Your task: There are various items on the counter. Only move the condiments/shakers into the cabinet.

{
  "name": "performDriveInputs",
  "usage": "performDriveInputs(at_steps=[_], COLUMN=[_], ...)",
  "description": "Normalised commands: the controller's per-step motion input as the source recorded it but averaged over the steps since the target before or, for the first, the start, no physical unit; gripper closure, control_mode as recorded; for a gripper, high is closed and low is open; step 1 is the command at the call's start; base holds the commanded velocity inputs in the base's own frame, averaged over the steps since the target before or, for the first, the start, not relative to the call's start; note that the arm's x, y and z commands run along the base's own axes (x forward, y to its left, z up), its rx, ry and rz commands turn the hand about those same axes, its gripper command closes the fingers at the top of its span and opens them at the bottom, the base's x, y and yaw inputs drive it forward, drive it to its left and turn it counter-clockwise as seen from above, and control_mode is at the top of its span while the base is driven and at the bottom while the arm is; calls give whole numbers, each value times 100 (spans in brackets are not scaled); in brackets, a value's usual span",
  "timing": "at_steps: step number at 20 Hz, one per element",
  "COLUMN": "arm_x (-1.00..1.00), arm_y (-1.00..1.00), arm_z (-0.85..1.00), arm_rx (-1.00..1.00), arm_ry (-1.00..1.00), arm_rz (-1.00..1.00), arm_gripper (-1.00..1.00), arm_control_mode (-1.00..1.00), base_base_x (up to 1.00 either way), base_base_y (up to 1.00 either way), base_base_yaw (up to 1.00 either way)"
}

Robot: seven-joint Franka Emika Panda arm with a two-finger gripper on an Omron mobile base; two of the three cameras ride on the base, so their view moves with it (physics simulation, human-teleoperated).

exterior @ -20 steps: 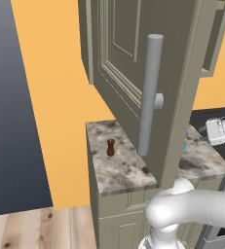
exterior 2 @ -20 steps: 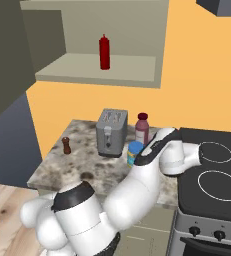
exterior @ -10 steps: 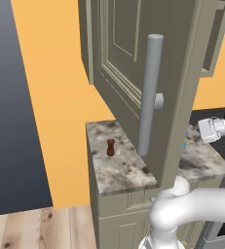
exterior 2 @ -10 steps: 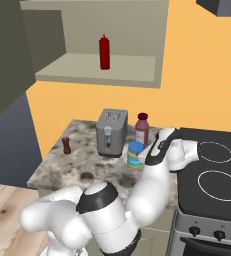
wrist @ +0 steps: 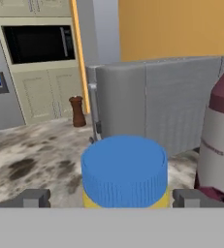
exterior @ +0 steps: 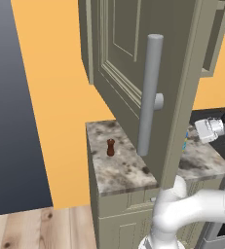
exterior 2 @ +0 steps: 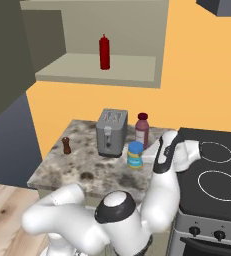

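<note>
Left base view: the cabinet door [exterior: 133, 73] is seen swung open over the tabletop [exterior: 119, 168], its long bar handle [exterior: 149, 95] in front. The small brown shaker [exterior: 111, 147] stands upright near the left end of the tabletop, well apart from the gripper [exterior: 209, 130] at the far right.

Right base view: a red bottle [exterior 2: 104, 52] is seen standing on the open cabinet shelf [exterior 2: 94, 70]. Below, the shaker [exterior 2: 66, 145] stands left of the toaster [exterior 2: 111, 133], with a maroon bottle [exterior 2: 142, 130] and a blue-lidded jar [exterior 2: 135, 154] to the toaster's right. The gripper [exterior 2: 163, 152] is held just beside the jar, near the stove [exterior 2: 212, 175].

Hand view: the jaws are spread fully wide and nothing is held between them. The jar [wrist: 124, 170] sits close ahead, the maroon bottle [wrist: 220, 140] at the right, the toaster [wrist: 154, 104] behind, and the shaker [wrist: 76, 111] far back at the left.

One condiment appears already shelved, so the step in hand is judged to be the grasp of the jar. The hand must be moved forward to the jar, until the jar is between the open jaws.
</note>
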Motion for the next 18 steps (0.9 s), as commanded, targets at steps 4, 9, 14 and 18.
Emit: performDriveInputs(at_steps=[4,9,14,18], arm_x=[8,13,8,0], arm_y=[0,1,6,13], arm_z=[-6,-8,-9,-6], arm_rx=[0,0,0,0], arm_ry=[4,5,5,2], arm_rz=[2,1,0,2], arm_gripper=[-100,-100,-100,-100], arm_control_mode=[-100,-100,-100,-100], base_base_x=[0,0,0,0], base_base_y=[0,0,0,0], base_base_yaw=[0,0,0,0])
